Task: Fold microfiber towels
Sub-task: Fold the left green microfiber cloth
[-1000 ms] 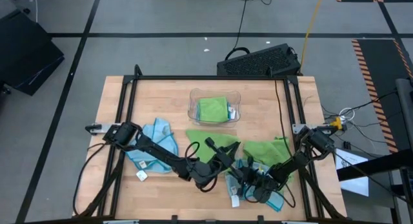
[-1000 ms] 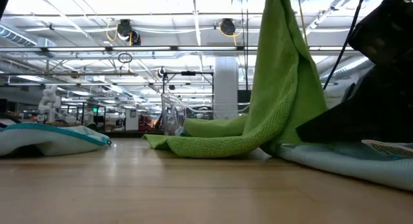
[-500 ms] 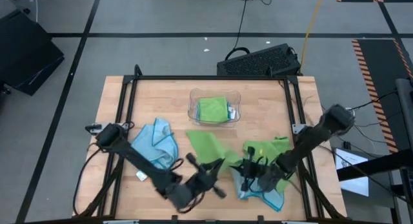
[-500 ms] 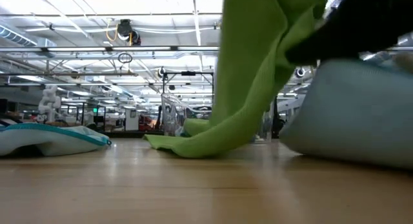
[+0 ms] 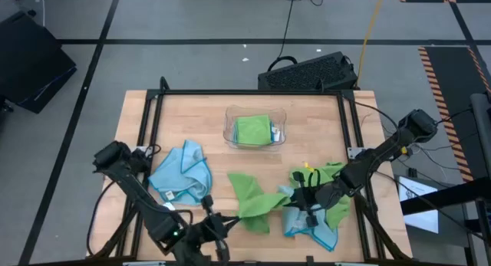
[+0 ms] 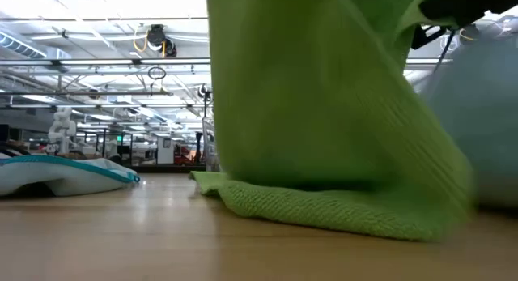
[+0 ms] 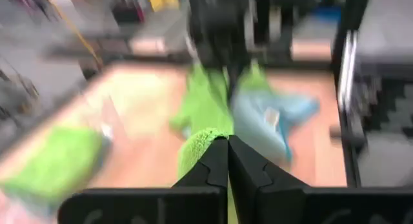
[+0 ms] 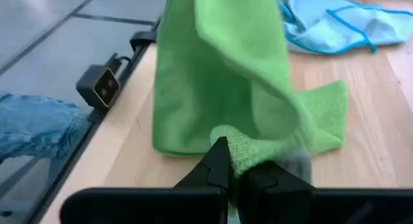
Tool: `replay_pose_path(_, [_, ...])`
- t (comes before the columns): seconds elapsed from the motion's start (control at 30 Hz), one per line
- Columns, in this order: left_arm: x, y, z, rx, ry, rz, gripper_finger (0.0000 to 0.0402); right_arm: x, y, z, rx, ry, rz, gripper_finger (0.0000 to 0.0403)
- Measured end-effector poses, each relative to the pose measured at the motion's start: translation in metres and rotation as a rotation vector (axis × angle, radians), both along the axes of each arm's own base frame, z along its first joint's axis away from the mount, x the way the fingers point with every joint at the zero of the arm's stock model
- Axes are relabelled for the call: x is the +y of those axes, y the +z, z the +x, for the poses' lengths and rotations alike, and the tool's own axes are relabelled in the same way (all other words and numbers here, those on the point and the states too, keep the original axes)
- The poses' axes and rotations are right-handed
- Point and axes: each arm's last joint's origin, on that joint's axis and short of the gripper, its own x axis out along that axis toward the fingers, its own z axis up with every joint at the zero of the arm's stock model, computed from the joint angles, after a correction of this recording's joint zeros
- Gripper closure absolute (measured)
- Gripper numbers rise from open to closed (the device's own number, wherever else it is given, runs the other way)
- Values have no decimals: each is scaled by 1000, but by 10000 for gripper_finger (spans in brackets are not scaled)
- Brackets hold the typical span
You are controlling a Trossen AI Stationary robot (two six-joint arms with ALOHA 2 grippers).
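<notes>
1. The left gripper (image 5: 219, 237) sits near the front edge of the table (image 5: 153, 116), left of centre. In the left wrist view its fingers (image 7: 216, 166) are pressed together on a corner of a lime green towel (image 5: 253, 201).
2. The right gripper (image 5: 307, 203) is over the front right part of the table. In the right wrist view its fingers (image 8: 219, 162) are clamped on a fold of the same green cloth (image 8: 213, 75).
3. In the low view this green towel (image 6: 316, 119) hangs as a raised sheet with its lower edge resting on the table.
4. A light blue towel (image 5: 182, 172) lies crumpled on the left side of the table.
5. A second light blue towel (image 5: 307, 224) and another green towel (image 5: 322, 175) lie bunched under the right arm.
6. A clear plastic tray (image 5: 280, 116) stands at the table's middle rear and holds a folded green towel (image 5: 252, 129).
</notes>
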Motion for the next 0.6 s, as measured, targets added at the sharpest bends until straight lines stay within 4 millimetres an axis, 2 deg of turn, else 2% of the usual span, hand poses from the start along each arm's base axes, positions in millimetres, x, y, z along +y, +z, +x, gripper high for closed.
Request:
replay_pose_path(0.17, [10, -34, -10, 187, 93, -112, 396, -8, -6, 2, 51, -29, -40, 401])
replay_pose_path(0.37, [24, -69, -16, 222, 199, -135, 386, -14, -12, 4, 70, -55, -52, 401])
replay_pose_path(0.6, [38, -96, -14, 288, 211, -151, 354, -20, -13, 6, 75, -78, -55, 401])
